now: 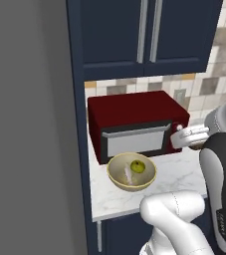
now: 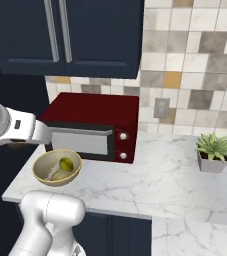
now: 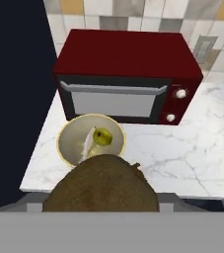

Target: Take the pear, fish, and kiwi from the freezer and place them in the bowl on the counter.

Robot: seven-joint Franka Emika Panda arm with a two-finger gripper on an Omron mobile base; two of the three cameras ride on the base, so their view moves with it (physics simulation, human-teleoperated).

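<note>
**Kiwi held above counter; pear and fish in bowl**

Landmark for all positions: the dark red toaster oven point(image 1: 137, 127), standing on the counter point(image 2: 185, 175) against the tiled wall.

1. Counter: white marble-patterned top over navy-blue cabinets. It carries the toaster oven, the bowl and, well to the oven's right near the wall, a small potted plant point(image 2: 214, 152).

2. Toaster oven: door shut, grey window facing forward, two white knobs at its right end. An outlet plate point(image 2: 161, 108) sits on the tiles just right of the oven.

3. Bowl point(image 1: 132, 172): tan-yellow, speckled inside, upright on the counter directly in front of the oven's door, toward its left half, close to but apart from it.

4. Fish point(image 3: 88, 144): pale and elongated, lying inside the bowl, beside the pear on its left as the hand view shows it.

5. Pear point(image 3: 102, 137): yellow-green, inside the bowl, on the side nearer the oven.

6. Kiwi point(image 3: 101, 188): brown and fuzzy, large at the bottom of the hand view, with the bowl just beyond it.

7. Gripper point(image 3: 101, 207): the fingertips are hidden behind the kiwi, which sits between them; the jaws stand fairly wide, closed on the fruit.
</note>
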